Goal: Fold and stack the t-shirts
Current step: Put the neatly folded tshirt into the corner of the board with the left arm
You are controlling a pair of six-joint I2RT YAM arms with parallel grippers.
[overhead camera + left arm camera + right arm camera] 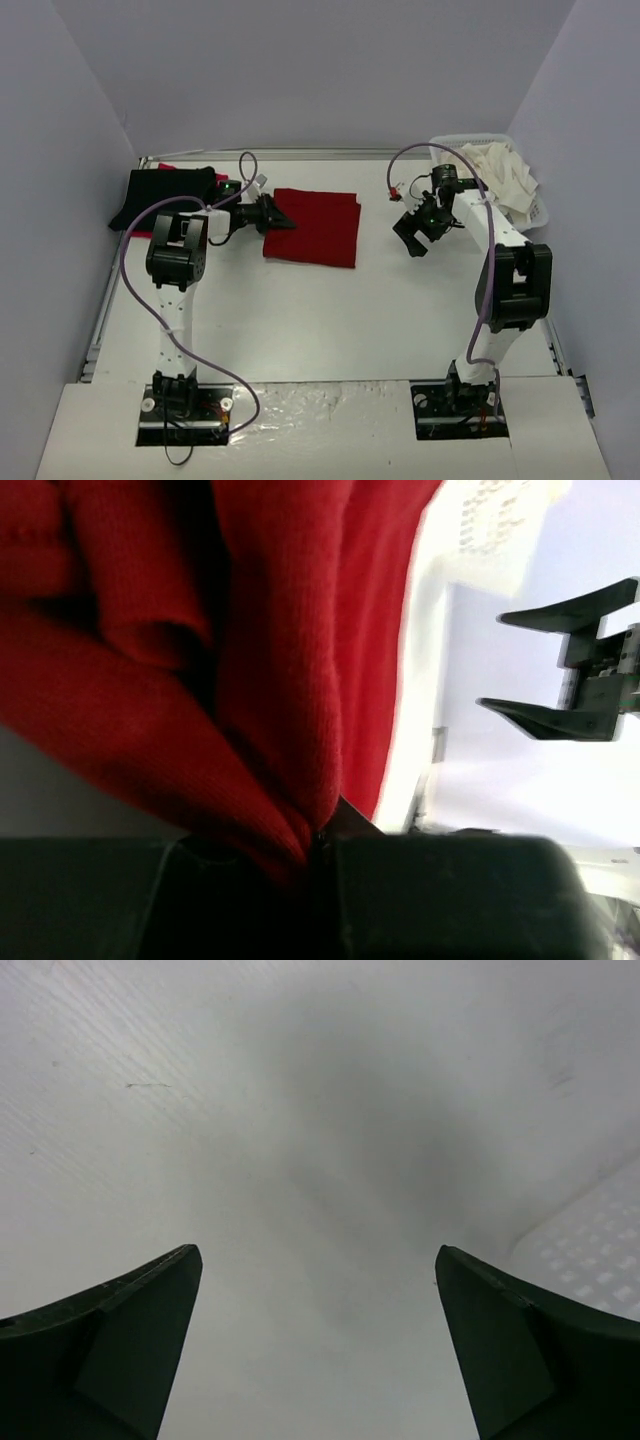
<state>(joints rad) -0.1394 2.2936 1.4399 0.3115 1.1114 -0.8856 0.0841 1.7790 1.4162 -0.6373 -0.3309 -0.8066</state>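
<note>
Left gripper (280, 218) is clamped shut on the near edge of the red shirt (312, 228). In the left wrist view the cloth bunches into a ridge right where the fingers (160, 900) meet. The rest of the shirt lies flat as a folded rectangle on the table (300, 320), spreading out ahead of the fingertips. The black shirt (165, 190) lies behind that gripper, back past its wrist, clear of the red one.

Right gripper (408, 240) is spread wide, tilted down over the table, with only tabletop showing between its fingers (130, 1340). Can't tell if the tips actually touch the surface. The red shirt is off to its left, with a strip of table between them, not touching. The basket (470, 140) sits just behind and to the right of that gripper, and a corner of it peeks in beside the right finger in the wrist view. The cream shirts (505, 175) are heaped inside it.
</note>
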